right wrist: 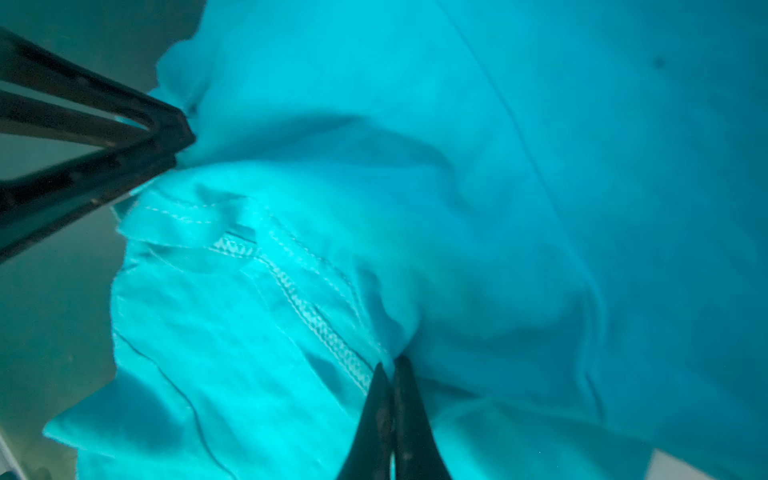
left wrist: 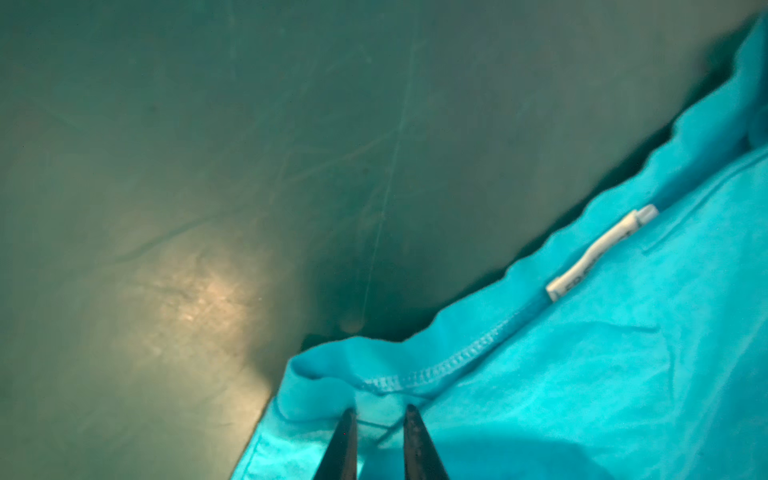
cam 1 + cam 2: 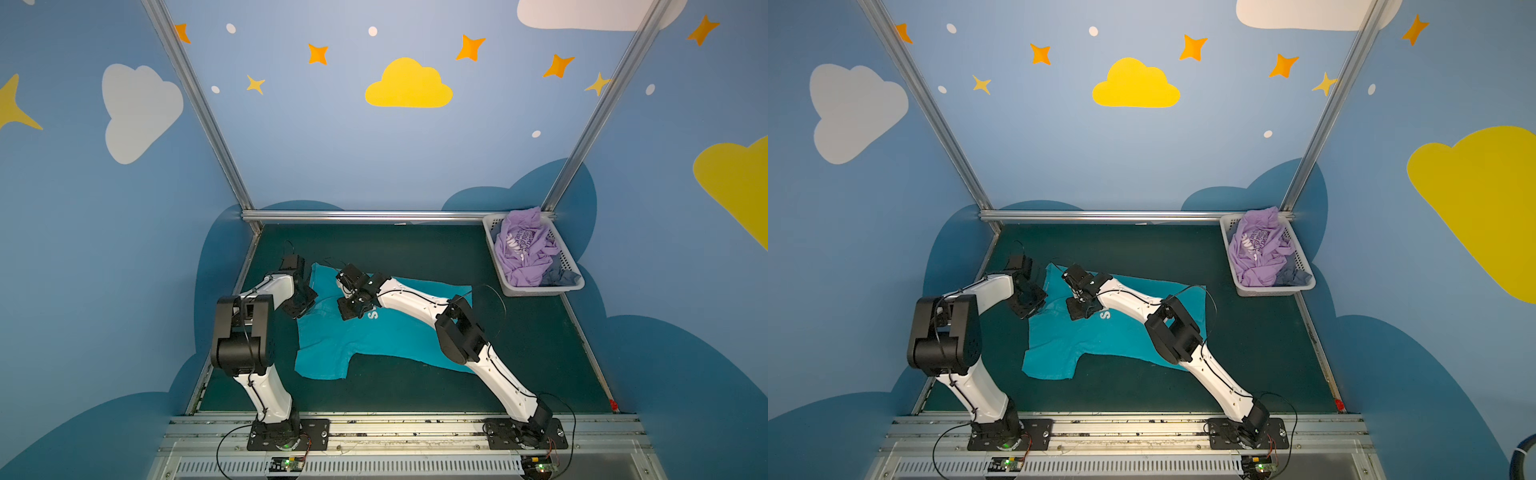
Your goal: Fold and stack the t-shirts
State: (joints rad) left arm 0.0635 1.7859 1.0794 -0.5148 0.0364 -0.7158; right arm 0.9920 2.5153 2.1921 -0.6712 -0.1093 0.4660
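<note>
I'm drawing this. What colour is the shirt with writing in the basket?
The shirt is lavender; it shows best in a top view.

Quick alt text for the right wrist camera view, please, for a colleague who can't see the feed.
The right gripper is shut on a bunched fold of the teal t-shirt beside a stitched seam. The left gripper is open at the shirt's edge nearby, with dark green table beyond.
</note>
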